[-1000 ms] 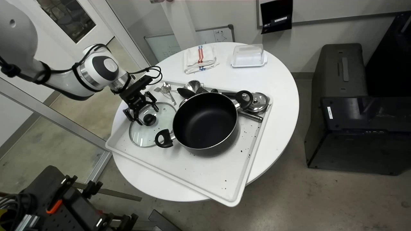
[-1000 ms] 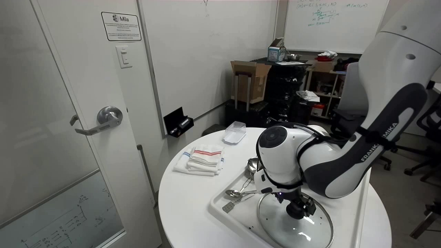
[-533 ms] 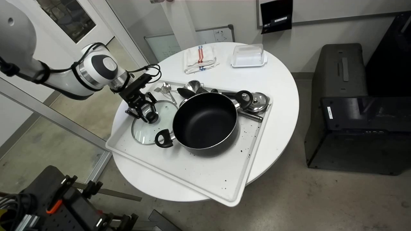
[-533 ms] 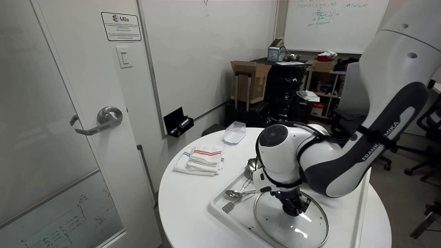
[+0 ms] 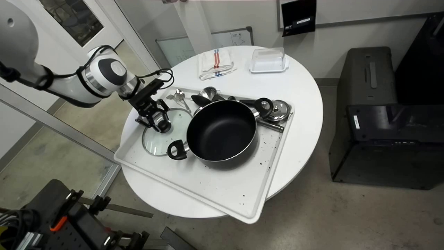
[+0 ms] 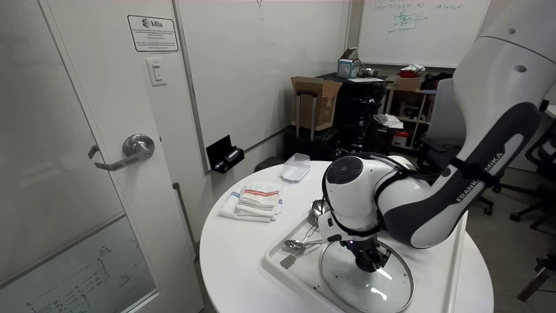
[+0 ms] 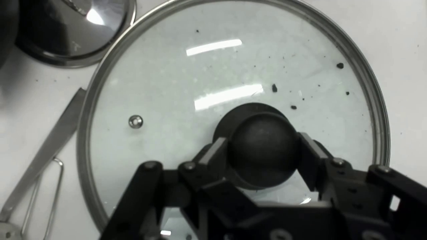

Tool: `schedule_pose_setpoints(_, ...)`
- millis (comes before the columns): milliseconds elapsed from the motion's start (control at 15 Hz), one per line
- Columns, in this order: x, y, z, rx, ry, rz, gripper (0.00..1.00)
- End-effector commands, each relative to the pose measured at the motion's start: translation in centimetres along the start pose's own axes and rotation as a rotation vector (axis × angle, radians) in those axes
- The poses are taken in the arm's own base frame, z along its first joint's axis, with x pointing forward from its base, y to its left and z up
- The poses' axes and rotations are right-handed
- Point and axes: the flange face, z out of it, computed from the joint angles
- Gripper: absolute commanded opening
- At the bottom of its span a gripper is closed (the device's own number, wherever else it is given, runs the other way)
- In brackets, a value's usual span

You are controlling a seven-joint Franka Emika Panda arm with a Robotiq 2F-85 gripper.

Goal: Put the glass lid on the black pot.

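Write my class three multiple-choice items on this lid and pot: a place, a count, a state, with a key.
1. Where is the glass lid relative to the black pot? A inside; B beside it; C on top.
2. How many handles show on the pot? A one; B four; C two.
3. How do the fingers stand? A closed on the lid's knob; B spread wide; C gripping the pot.

1 B: the pot is uncovered, lid alongside.
2 C: one on each side.
3 A: both touch the knob in the wrist view.
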Motion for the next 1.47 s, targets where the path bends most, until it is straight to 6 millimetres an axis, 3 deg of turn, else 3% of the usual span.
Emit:
schedule_pose_setpoints(0, -0.2, -0.5, -1.6, -0.016, -0.01, -0.004, 0.27)
schedule_pose_setpoints(400, -0.6, -2.2, -5.7, -0.021, -0.007, 0.006, 0.27)
schedule_pose_setpoints(800, -2.3, -3.8, -11.4, -0.03, -0.011, 0.054, 0.27)
schedule_pose_setpoints(1067, -5.0, -2.8, -14.9, -0.004, -0.018, 0.156, 0.27)
schedule_pose_setpoints(1400, -9.4, -0.9, -17.5, 0.047, 0.026, 0.314, 0.27)
